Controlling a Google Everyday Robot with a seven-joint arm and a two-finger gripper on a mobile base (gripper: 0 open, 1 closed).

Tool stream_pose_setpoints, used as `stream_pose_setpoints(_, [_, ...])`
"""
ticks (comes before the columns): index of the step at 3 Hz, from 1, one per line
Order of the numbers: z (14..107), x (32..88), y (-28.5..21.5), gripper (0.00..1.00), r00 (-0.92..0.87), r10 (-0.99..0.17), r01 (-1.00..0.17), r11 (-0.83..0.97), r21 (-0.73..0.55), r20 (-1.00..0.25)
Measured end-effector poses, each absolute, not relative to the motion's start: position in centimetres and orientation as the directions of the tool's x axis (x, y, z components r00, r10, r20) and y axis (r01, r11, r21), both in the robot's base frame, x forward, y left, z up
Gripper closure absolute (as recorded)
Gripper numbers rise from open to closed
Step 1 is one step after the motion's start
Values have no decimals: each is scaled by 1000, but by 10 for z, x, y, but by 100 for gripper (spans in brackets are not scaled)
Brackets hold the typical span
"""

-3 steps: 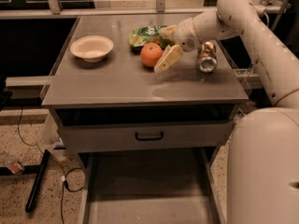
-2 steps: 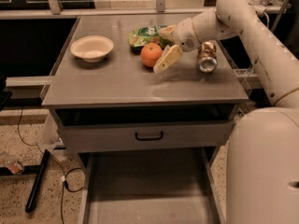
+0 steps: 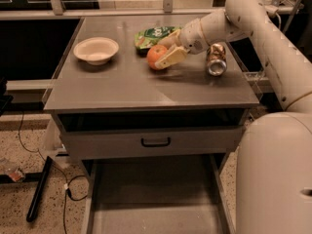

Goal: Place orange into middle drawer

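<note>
The orange sits on the grey cabinet top, just in front of a green snack bag. My gripper reaches in from the right at the orange's right side. Its pale fingers are spread, one in front of the orange and one behind it, close against the fruit. The orange rests on the top. The middle drawer is pulled out low at the front, a wide grey tray with a bare floor.
A white bowl stands at the left of the top. A metal can lies on its side to the right, under my forearm. A closed drawer front with a black handle is above the open tray. Cables lie on the floor at left.
My gripper has stayed in place and its fingers have closed in on the orange, so they now flank the fruit. The orange, bowl, bag and can have not moved.
</note>
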State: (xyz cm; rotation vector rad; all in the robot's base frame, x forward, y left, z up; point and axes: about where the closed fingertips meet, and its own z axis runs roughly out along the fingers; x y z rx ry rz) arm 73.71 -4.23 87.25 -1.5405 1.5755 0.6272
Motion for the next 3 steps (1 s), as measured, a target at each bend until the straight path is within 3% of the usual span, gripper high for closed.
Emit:
stream_pose_setpoints(2, [872, 737, -42, 88, 91, -562, -973, 125, -193, -822])
stream_pose_setpoints(3, [873, 737, -42, 100, 91, -562, -973, 125, -193, -822])
